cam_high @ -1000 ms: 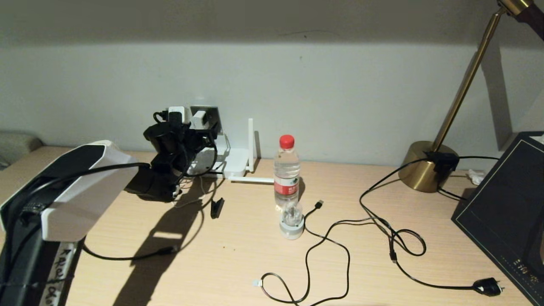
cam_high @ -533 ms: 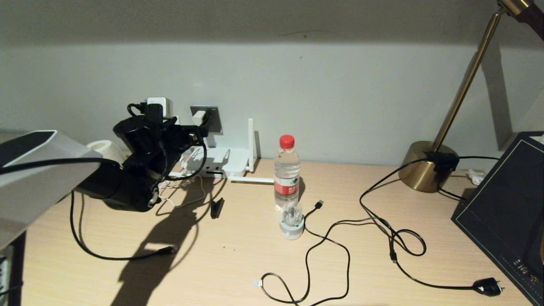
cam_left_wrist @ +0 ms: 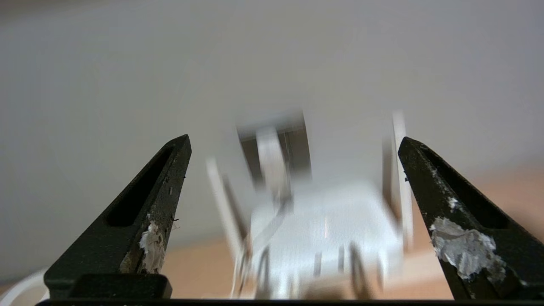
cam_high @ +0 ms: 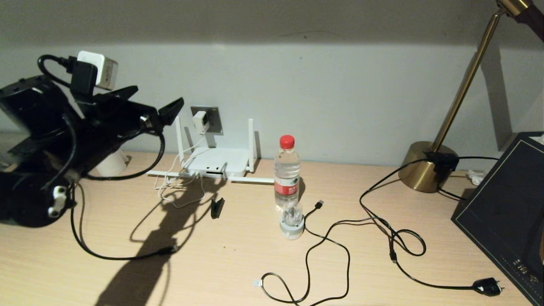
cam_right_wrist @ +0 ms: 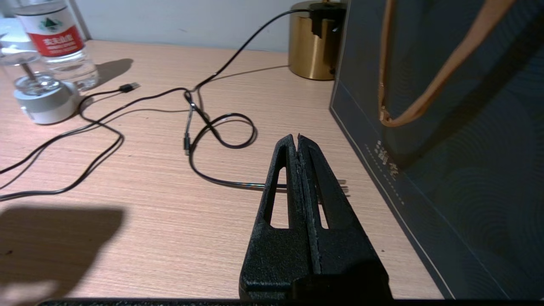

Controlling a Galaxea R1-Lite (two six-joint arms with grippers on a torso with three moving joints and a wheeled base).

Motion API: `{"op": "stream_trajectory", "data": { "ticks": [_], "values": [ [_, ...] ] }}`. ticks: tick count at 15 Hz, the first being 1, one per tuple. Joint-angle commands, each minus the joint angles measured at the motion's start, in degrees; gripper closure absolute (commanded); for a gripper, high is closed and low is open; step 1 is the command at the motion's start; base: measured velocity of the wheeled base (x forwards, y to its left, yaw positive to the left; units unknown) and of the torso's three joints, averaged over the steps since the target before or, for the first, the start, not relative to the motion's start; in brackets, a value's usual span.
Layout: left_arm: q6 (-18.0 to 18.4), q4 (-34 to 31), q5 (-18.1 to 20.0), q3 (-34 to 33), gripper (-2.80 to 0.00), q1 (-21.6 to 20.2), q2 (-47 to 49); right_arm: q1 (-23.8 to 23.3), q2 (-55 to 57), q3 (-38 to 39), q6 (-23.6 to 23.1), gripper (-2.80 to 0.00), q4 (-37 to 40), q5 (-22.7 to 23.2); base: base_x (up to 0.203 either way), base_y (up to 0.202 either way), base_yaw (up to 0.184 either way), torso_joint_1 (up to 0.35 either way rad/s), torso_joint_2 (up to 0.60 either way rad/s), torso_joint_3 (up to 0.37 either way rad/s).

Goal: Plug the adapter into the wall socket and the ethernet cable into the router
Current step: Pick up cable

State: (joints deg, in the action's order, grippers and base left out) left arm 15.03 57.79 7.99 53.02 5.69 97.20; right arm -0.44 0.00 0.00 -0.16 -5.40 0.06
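Pale wood desk [cam_high: 238,255] carries the white router [cam_high: 217,163] against the wall. Above it we note the adapter [cam_high: 199,120] seated in the wall socket [cam_high: 211,119]. Left gripper [cam_high: 155,102], fingers apart, empty, hangs raised at left; right gripper [cam_right_wrist: 298,138] pressed together.

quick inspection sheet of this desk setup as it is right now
surface: light wood desk, against a grey wall.
job's things: white adapter sits in the wall socket; router below it; ethernet cable loose on the desk, not in the router.
clutter: water bottle, small domed gadget, black clip.
grippers: left claw open, empty, raised left of the socket; right claw shut, empty.
cables: black USB cable, black plug cord.
surroundings: brass lamp, dark bag.
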Motion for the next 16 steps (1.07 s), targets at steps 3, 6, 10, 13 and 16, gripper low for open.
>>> {"op": "stream_trajectory", "data": {
  "ticks": [3,6,10,13,16],
  "values": [
    [21.6,-14.3,14.3,-21.2,-2.8,-7.9,-13.0,0.0,0.1,2.0,0.0,0.0,0.0,0.0,0.0,0.0,0.0,0.0,0.0,0.0],
    [31.0,-23.7,18.9,-30.7,-2.8,-8.3,-13.5,0.0,0.1,2.0,0.0,0.0,0.0,0.0,0.0,0.0,0.0,0.0,0.0,0.0],
    [36.1,-44.8,20.7,-27.6,-2.8,-6.5,-11.9,0.0,0.1,2.0,0.0,0.0,0.0,0.0,0.0,0.0,0.0,0.0,0.0,0.0],
    [47.2,-64.5,20.9,-14.0,-2.8,-7.8,-7.9,0.0,0.1,2.0,0.0,0.0,0.0,0.0,0.0,0.0,0.0,0.0,0.0,0.0],
    [60.3,-86.3,19.6,2.4,-2.8,-11.2,-2.8,0.0,0.1,2.0,0.0,0.0,0.0,0.0,0.0,0.0,0.0,0.0,0.0,0.0]
  ]
}}
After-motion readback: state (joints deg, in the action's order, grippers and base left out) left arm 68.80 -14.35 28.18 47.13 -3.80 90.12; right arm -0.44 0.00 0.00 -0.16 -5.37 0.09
